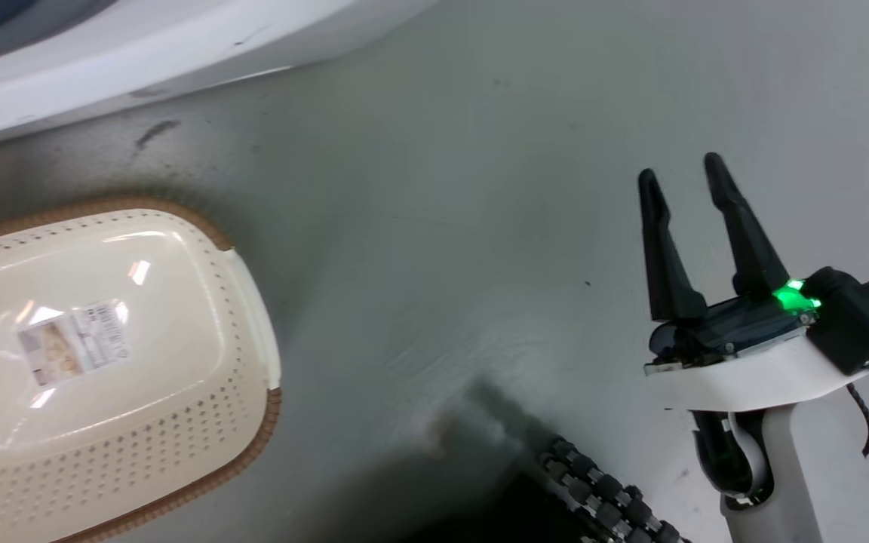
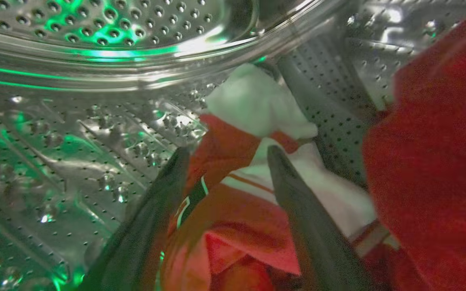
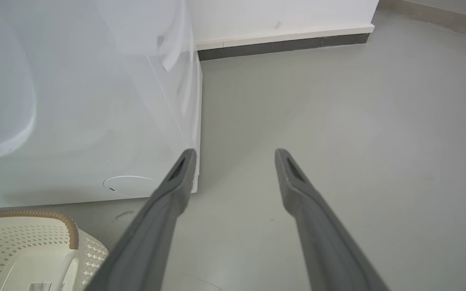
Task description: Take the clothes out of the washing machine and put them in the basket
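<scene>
Drum (image 2: 95, 133): bare steel, mirror-bright, perforated and embossed, with green glare on it. Striped garment (image 2: 233, 210): soft cloth, matt, creased. Red garment (image 2: 431, 161): plain cloth, matt; weave too blurred to read. Basket (image 1: 201, 392): cream plastic, base glossy with highlights, sides punched with small holes. Rim (image 1: 270, 422): brown, woven-look texture, duller than the rest of the basket. Sticker (image 1: 72, 343): shiny label, printed. Washer (image 3: 95, 121) casing: white, smooth, glossy. Floor (image 1: 480, 188): grey, smooth, low sheen, a few dark scuffs. Right gripper (image 1: 680, 169): fingers (image 1: 744, 226) dark, matt, plastic-looking; wrist shell (image 1: 736, 377) white, smooth.
</scene>
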Tool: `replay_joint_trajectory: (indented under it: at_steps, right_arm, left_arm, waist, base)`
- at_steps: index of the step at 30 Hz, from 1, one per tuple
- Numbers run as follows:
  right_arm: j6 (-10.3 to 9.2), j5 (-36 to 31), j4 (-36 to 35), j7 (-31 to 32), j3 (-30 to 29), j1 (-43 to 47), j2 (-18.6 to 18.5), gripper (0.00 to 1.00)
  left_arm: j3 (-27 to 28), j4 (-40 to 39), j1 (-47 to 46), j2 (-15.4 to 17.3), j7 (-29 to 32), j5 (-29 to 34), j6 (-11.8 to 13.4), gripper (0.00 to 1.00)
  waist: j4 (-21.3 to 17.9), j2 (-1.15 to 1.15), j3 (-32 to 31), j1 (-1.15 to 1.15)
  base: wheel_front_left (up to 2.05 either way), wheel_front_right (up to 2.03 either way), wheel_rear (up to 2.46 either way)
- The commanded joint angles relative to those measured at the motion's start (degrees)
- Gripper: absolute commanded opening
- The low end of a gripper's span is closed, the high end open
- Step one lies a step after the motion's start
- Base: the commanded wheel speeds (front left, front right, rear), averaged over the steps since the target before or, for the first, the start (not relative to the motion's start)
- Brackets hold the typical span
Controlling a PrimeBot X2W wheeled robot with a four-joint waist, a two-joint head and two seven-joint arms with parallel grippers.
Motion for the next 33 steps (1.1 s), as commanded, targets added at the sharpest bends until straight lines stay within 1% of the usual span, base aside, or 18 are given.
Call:
replay_joint_trajectory:
  at_steps: [1,5,10,12,14,18,19,20,22,26,33]
  right_arm:
    - [-0.04,0.35,-0.7,-0.13,0.67,-0.05,0.13,1.0]
    - [-0.04,0.84,-1.78,-0.12,0.84,0.57,0.13,1.0]
    - [-0.04,2.19,-3.43,-0.12,0.73,1.34,0.13,1.0]
    - [-0.04,2.58,-4.14,-0.13,0.82,1.51,0.13,1.0]
    - [-0.04,2.73,-4.62,-0.12,1.04,1.63,0.13,1.0]
    - [-0.04,2.18,-5.33,-0.12,0.99,1.99,0.13,1.0]
    - [-0.04,2.11,-5.47,-0.12,0.91,1.98,0.13,1.0]
    - [-0.04,2.09,-5.58,-0.13,0.83,1.94,0.13,1.0]
    - [-0.04,2.07,-5.52,-0.12,0.62,1.87,0.13,1.0]
    - [-0.04,2.02,-5.14,-0.12,0.94,0.68,0.13,1.0]
    - [-0.04,2.54,-4.07,-0.12,0.61,-1.17,0.13,1.0]
  left_arm:
    - [-0.95,1.26,-1.25,0.6,1.97,-0.21,0.06,1.0]
    - [-3.86,3.6,-4.73,1.97,8.12,-1.92,0.06,1.0]
    - [-8.77,5.04,-5.42,4.29,14.8,-4.93,0.06,1.0]
    - [-10.12,5.07,-5.78,5.24,16.38,-6.06,0.06,1.0]
    - [-10.21,5.72,-6.36,6.19,17.1,-6.87,0.06,1.0]
    - [-11.74,6.17,-6.23,7.15,18.39,-8.35,0.06,1.0]
    - [-11.95,6.16,-6.3,7.31,18.42,-8.76,0.06,0.63]
    - [-12.19,6.18,-6.35,7.37,18.61,-9.28,0.06,0.0]
    - [-12.8,6.08,-6.43,7.51,18.88,-10.35,0.06,0.0]
    - [-13.42,5.64,-7.22,8.12,17.51,-11.37,0.06,0.0]
    - [-14.05,3.99,-7.96,8.31,11.92,-12.59,0.06,0.0]
  waist:
    - [-2.22,0.0,2.09,-0.02]
    - [-2.45,0.0,3.43,-0.02]
    - [-2.23,0.0,4.01,-0.02]
    - [-2.16,0.0,4.33,-0.02]
    - [-2.19,0.0,4.61,-0.02]
    - [-2.04,0.0,4.89,-0.02]
    - [-1.98,0.0,5.02,-0.02]
    - [-1.92,0.0,5.13,-0.02]
    - [-1.74,0.0,5.33,-0.02]
    - [-1.61,0.0,5.47,-0.02]
    - [-1.81,0.0,4.53,-0.02]
  base:
    - [0.0,0.0,0.0]
    - [0.0,0.0,0.0]
    - [0.0,0.0,0.0]
    - [0.0,0.0,0.0]
    - [0.0,0.0,0.0]
    - [0.0,0.0,0.0]
    - [0.0,0.0,0.0]
    - [0.0,0.0,0.0]
    - [0.0,0.0,0.0]
    - [0.0,0.0,0.0]
    - [0.0,0.0,0.0]
